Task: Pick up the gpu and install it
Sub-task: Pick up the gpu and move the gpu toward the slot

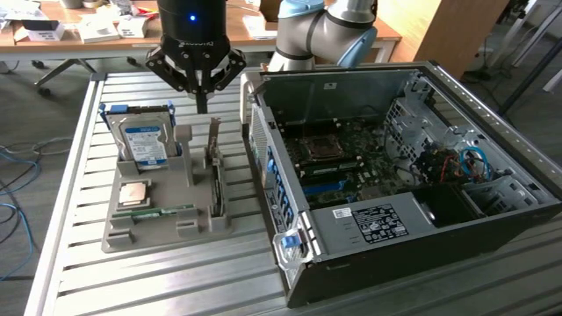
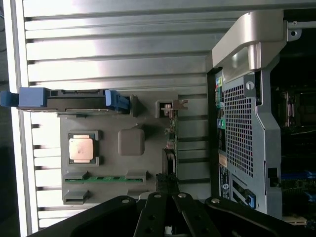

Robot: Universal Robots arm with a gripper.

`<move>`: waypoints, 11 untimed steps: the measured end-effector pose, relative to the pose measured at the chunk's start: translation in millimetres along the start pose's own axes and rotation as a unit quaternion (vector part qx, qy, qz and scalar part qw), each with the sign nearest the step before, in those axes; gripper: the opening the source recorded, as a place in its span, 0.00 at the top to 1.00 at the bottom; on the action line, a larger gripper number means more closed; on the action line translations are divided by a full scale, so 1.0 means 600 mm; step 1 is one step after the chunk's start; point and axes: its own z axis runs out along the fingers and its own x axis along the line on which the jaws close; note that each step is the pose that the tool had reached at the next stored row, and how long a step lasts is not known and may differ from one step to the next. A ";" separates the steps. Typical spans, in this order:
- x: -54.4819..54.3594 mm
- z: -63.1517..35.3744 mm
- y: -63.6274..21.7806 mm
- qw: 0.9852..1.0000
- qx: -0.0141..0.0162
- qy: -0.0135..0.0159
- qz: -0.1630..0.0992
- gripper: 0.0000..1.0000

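Hovering hand (image 1: 201, 107) just above upright gpu (image 1: 214, 161)

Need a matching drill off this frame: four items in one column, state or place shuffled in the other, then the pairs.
1. gpu
2. hard drive
3. memory stick
4. gripper

A. shut, empty, above the grey fixture
B. green, standing on its long edge in the fixture
C. standing edge-on in the fixture slot nearest the computer case
D. upright, blue-white label, blue rails

Pairs: 1-C, 2-D, 3-B, 4-A
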 end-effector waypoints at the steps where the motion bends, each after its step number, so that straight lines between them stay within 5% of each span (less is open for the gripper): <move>1: 0.000 0.000 0.000 1.000 0.000 0.000 0.000 0.89; 8: 0.000 0.000 0.000 1.000 0.000 0.000 0.000 0.89; 11: 0.000 0.000 0.000 1.000 0.000 0.000 0.000 0.77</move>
